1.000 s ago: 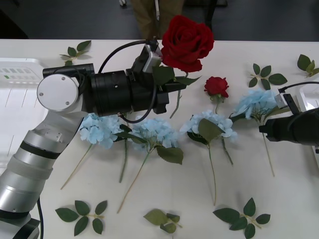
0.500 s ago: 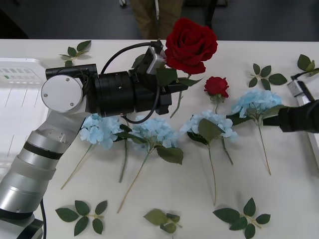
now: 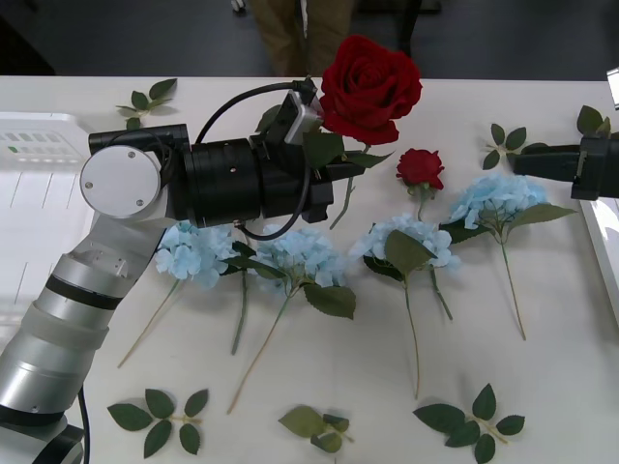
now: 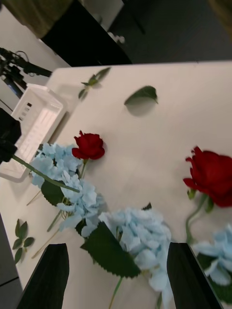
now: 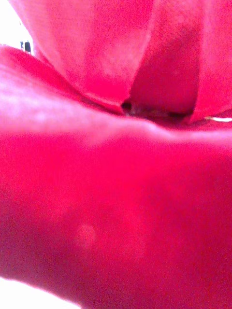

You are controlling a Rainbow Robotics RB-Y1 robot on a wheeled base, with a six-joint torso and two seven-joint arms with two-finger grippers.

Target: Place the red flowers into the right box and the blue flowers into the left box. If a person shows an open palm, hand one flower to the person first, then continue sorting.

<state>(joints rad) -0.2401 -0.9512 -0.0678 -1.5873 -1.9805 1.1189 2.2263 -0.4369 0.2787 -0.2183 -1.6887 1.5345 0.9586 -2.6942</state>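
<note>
My left gripper (image 3: 334, 170) is shut on a big red flower (image 3: 370, 85), held high over the table's middle; its petals (image 5: 116, 169) press against the left wrist camera. A small red flower (image 3: 420, 167) (image 4: 212, 176) lies on the table. Several blue flowers (image 3: 300, 256) (image 4: 140, 236) lie in a row with their stems toward me. My right gripper (image 3: 527, 159) (image 4: 118, 246) hovers open at the far right, just beyond the rightmost blue flower (image 3: 495, 200). The left box (image 3: 29, 193) and the right box's rim (image 3: 609, 271) flank the table. The person's open palm is out of view.
Loose green leaf sprigs lie scattered: near the front edge (image 3: 160, 416) (image 3: 474, 416), at the back left (image 3: 145, 97) and at the back right (image 3: 517, 145). Bare tabletop lies between the flower stems and the front edge.
My right gripper has risen from beside the rightmost blue flower. The left arm shifted the big red flower slightly, then held still.
</note>
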